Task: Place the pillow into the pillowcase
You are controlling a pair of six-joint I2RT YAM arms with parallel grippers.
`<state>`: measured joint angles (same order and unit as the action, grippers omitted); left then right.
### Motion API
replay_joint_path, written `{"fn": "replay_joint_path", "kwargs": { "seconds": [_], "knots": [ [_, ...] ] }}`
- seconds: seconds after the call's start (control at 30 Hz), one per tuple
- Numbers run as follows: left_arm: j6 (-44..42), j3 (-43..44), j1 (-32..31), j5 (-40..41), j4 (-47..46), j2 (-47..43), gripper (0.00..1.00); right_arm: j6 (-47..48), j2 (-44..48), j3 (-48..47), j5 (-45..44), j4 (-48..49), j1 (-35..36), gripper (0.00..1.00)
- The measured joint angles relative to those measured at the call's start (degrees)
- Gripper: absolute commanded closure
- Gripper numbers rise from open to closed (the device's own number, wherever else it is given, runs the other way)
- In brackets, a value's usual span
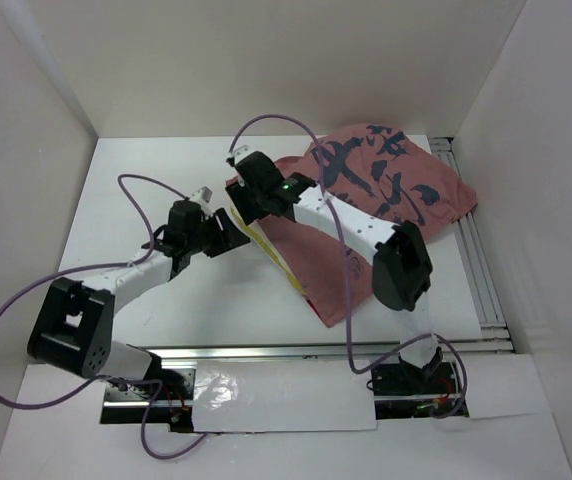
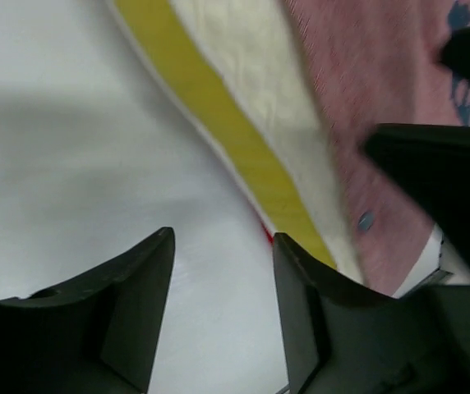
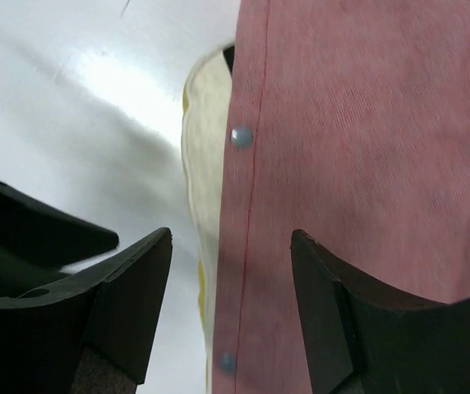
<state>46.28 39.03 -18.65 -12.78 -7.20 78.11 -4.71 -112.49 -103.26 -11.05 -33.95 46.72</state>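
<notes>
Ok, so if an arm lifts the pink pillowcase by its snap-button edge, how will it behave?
Probably floppy: the pillowcase lies wrinkled over the pillow, so a lifted edge would likely sag. It looks thin and light, though the pillow poking out may weigh it down. The cloth near the snaps looks matte, so probably not slippery.

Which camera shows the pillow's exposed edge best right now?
Left wrist: the pillow shows its cream face and yellow band beside the pillowcase. Right wrist shows only a cream sliver; top external only a thin yellow strip.
</notes>
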Motion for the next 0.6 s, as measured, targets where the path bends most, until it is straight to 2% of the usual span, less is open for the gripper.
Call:
{"fn": "replay_joint_path", "kwargs": {
  "seconds": [0.1,0.2,0.33,0.4,0.43,0.47,0.53,0.57,0.6],
  "knots": [
    [-1.0,4.3,2.1,-3.9,-2.5,5.4,0.45,1.4,-7.3,-6.6,0.0,0.1,-0.7,0.34],
    [-1.4,8.4,2.9,-6.5,-3.5,11.0,0.47,2.4,-12.0,-11.1,-0.7,0.1,-1.3,0.37],
    [-1.5,10.4,3.5,-10.0,-5.2,16.2,0.5,3.0,-13.1,-12.1,-1.0,-0.1,-2.7,0.4],
    [-1.5,10.5,4.0,-11.9,-5.9,18.0,0.51,3.1,-13.1,-12.1,-0.5,-0.1,-3.7,0.45],
    [-1.4,10.5,4.3,-12.9,-6.3,18.8,0.51,3.1,-13.1,-12.1,-0.2,-0.2,-4.3,0.49],
    [-1.4,10.5,4.6,-13.5,-6.7,19.6,0.52,3.2,-13.1,-12.0,-0.1,-0.2,-4.7,0.61],
    [-1.2,10.5,4.9,-14.8,-7.5,20.8,0.53,3.2,-13.1,-12.0,-0.1,-0.2,-5.7,0.69],
    [-1.2,10.5,5.0,-15.2,-7.8,21.0,0.54,3.2,-13.1,-12.0,-0.1,-0.2,-6.2,0.77],
    [-1.1,10.5,5.1,-15.7,-8.3,21.2,0.56,3.1,-13.1,-11.8,-0.1,-0.2,-6.6,0.94]
  ]
}}
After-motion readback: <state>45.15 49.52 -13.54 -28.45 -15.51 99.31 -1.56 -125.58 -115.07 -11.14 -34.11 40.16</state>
